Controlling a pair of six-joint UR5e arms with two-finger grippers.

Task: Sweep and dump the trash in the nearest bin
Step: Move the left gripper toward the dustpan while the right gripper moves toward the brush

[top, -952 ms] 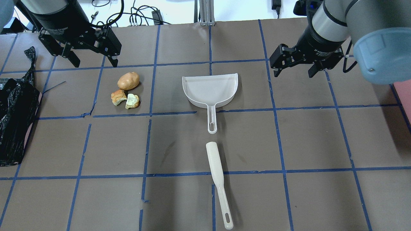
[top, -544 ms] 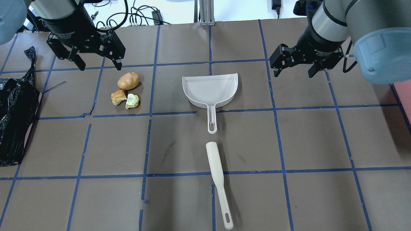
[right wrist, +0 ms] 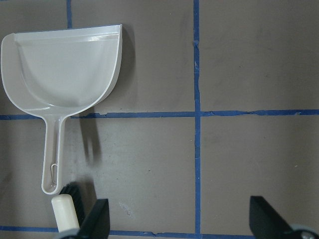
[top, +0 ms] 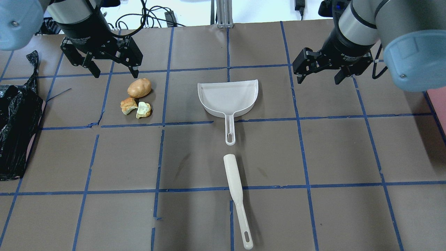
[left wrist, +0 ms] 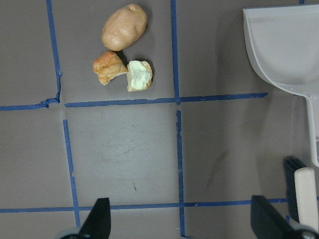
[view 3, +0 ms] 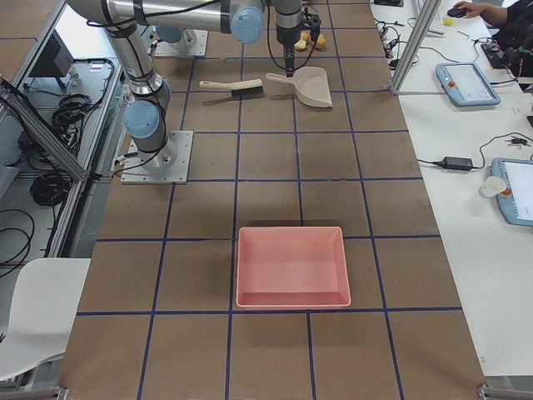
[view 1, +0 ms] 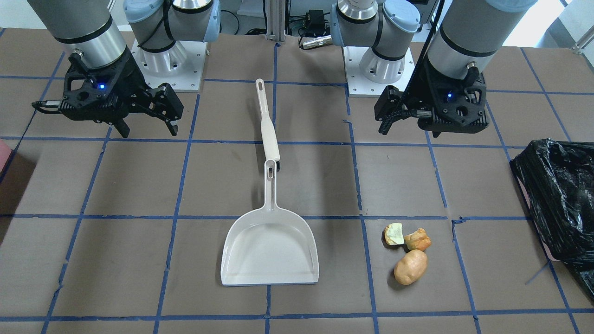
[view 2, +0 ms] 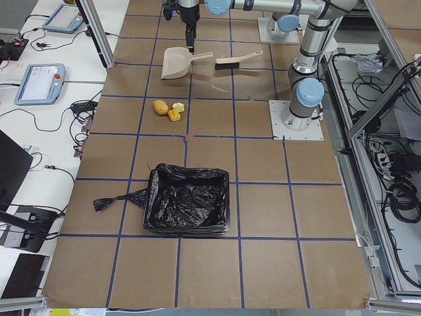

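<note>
The trash lies together left of centre: a tan potato-shaped lump (top: 139, 88), an orange-brown chunk (top: 128, 105) and a pale yellow-green chunk (top: 143, 109). All three show in the left wrist view, the potato lump (left wrist: 124, 27) on top. The bin (top: 15, 132) with its black bag stands at the table's left edge. A white dustpan (top: 228, 97) lies mid-table, with a white brush (top: 236, 195) nearer the robot. My left gripper (top: 114, 74) hangs open and empty just beyond the trash. My right gripper (top: 318, 81) hangs open and empty right of the dustpan.
A reddish-pink tray (view 3: 291, 267) with no bag sits at the table's right end and peeks in at the overhead view's right edge (top: 439, 104). Blue tape lines grid the brown table. Cables lie beyond the far edge.
My left gripper has moved down a little, closer to the trash, and stays open. The right arm, dustpan, brush and trash have not moved.
</note>
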